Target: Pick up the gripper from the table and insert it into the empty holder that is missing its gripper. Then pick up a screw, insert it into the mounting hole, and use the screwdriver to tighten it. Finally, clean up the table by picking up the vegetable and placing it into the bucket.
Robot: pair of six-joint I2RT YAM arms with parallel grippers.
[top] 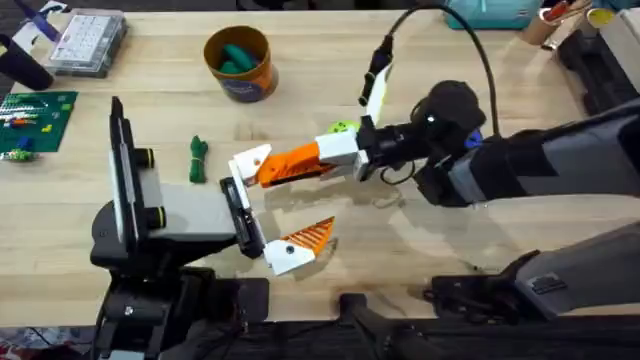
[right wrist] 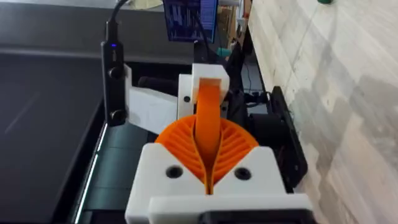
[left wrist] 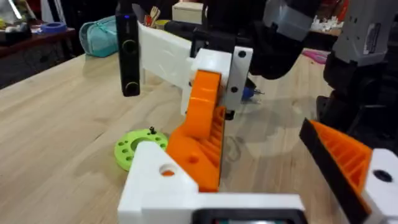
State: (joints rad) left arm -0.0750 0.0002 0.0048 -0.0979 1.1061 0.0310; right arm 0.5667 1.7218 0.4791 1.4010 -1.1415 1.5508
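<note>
The loose orange gripper (top: 285, 168) lies level above the table, with my right gripper (top: 327, 155) shut on its outer end. Its other end meets the empty white holder (top: 250, 160) on my left arm. In the left wrist view the gripper (left wrist: 205, 124) stands against the holder (left wrist: 155, 180). In the right wrist view my ribbed pads (right wrist: 233, 146) press on the gripper (right wrist: 208, 115). My left gripper (top: 285, 200) stands open, its one orange finger with a white base (top: 300, 242) well apart. The dark-green vegetable (top: 198, 158) lies left of the holder. The bucket (top: 240, 62) stands at the back.
A lime-green disc (top: 340, 128) with a small screw (left wrist: 152, 130) on it lies beside the right gripper. A blue tool tip (left wrist: 250, 93) shows behind that arm. A clear parts box (top: 88, 42) and a green board (top: 35, 120) sit far left.
</note>
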